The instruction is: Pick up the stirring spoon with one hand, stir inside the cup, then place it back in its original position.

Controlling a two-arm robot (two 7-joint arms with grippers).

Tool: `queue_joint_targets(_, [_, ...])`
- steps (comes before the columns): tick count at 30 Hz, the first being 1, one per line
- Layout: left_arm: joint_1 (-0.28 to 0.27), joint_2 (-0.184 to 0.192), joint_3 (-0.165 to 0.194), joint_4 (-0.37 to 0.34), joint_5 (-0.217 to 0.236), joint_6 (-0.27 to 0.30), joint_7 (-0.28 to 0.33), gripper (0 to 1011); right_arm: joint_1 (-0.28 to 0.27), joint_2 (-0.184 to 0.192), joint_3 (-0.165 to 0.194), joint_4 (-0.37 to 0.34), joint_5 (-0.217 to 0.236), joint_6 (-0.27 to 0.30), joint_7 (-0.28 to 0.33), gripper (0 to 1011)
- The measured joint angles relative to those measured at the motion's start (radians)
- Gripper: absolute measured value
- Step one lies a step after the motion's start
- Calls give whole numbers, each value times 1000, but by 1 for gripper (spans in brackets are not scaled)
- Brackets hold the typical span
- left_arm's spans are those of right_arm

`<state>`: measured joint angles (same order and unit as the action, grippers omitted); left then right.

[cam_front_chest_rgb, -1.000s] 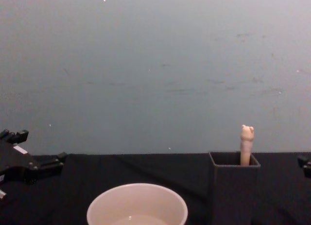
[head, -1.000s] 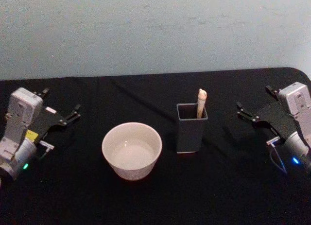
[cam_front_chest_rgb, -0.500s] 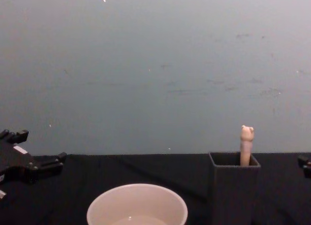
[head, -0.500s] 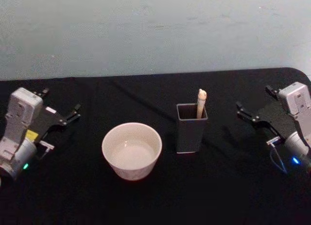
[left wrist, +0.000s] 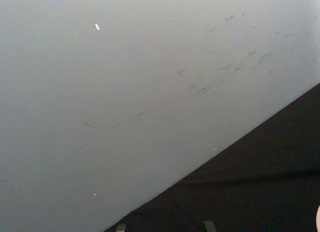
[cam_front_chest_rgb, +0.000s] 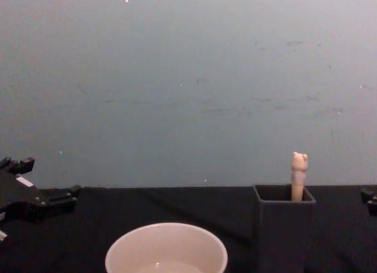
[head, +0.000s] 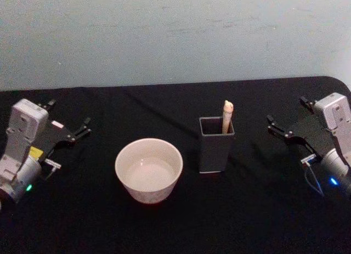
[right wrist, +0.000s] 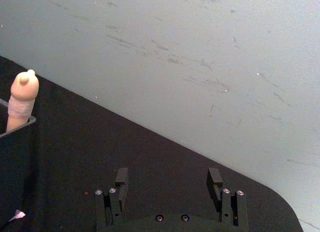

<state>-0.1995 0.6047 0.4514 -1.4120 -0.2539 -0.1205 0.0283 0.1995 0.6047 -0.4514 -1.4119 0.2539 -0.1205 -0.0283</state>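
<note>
The stirring spoon (head: 227,117) stands upright in a dark grey square holder box (head: 215,145), with its beige handle and bear head (cam_front_chest_rgb: 299,174) poking out; its bowl is hidden inside. To the left of the box sits the cream-white cup (head: 148,169), also low in the chest view (cam_front_chest_rgb: 166,248). My left gripper (head: 68,119) rests open at the table's left side. My right gripper (head: 285,115) rests open at the right side, well away from the spoon (right wrist: 21,98); its two fingers (right wrist: 121,179) stand apart with nothing between them.
A black cloth (head: 175,221) covers the table, with a pale blue-grey wall (head: 175,34) behind it. Open cloth lies between each gripper and the cup and box.
</note>
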Motion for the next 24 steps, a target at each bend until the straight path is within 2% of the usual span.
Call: queue_joint_targets(24, [0, 0, 0, 0, 0, 0, 0, 1001, 0, 0, 0, 0, 0, 0, 0, 1003])
